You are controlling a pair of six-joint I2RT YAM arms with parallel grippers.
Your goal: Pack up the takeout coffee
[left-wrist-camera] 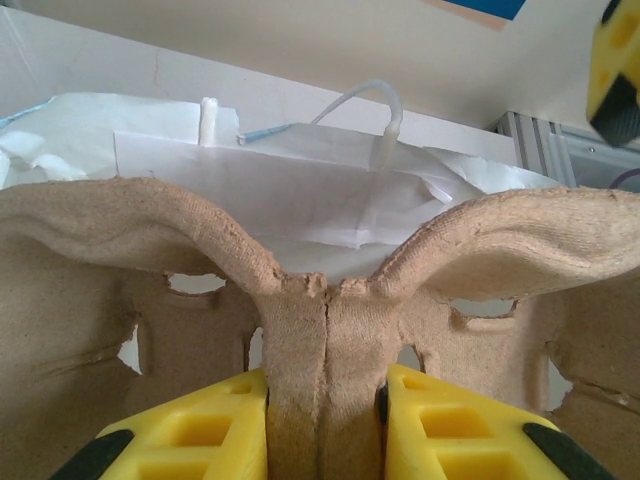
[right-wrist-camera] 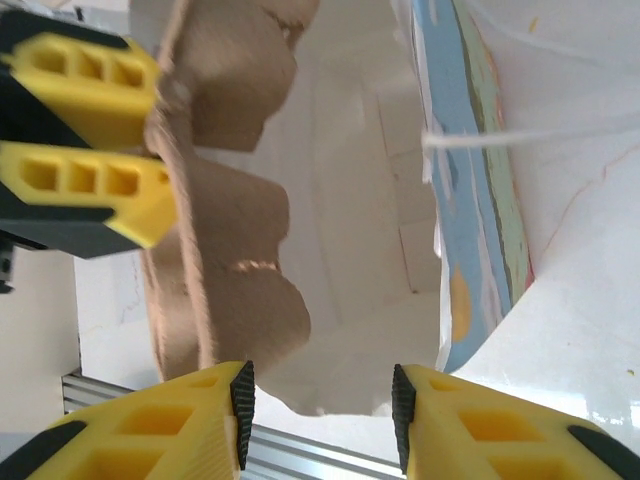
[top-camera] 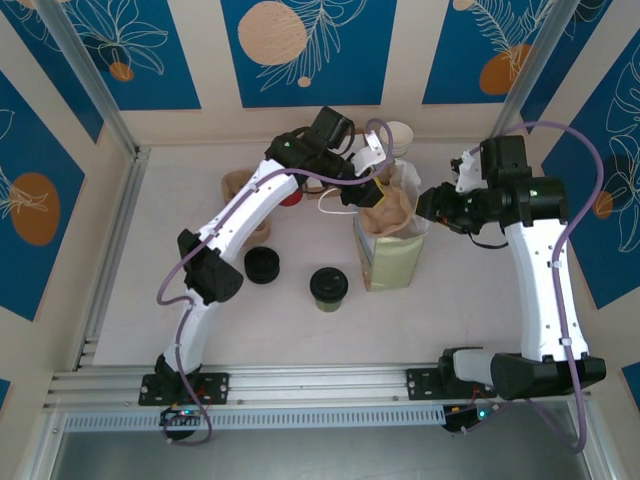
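Left gripper (left-wrist-camera: pixel 325 392) has its jaws pinching the pulp carrier (left-wrist-camera: pixel 150 230) at its middle ridge, against the paper bag (left-wrist-camera: pixel 330 190). Right gripper (right-wrist-camera: pixel 320 402) jaws stand spread at the bag's mouth. From above, the takeout coffee (top-camera: pixel 328 286) stands on the bench (top-camera: pixel 150 295) near the bag. I would lower the carrier level.

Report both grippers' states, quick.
Left gripper: closed on the cardboard cup carrier, pinching its middle ridge.
Right gripper: open, holding nothing, at the mouth of the paper bag.
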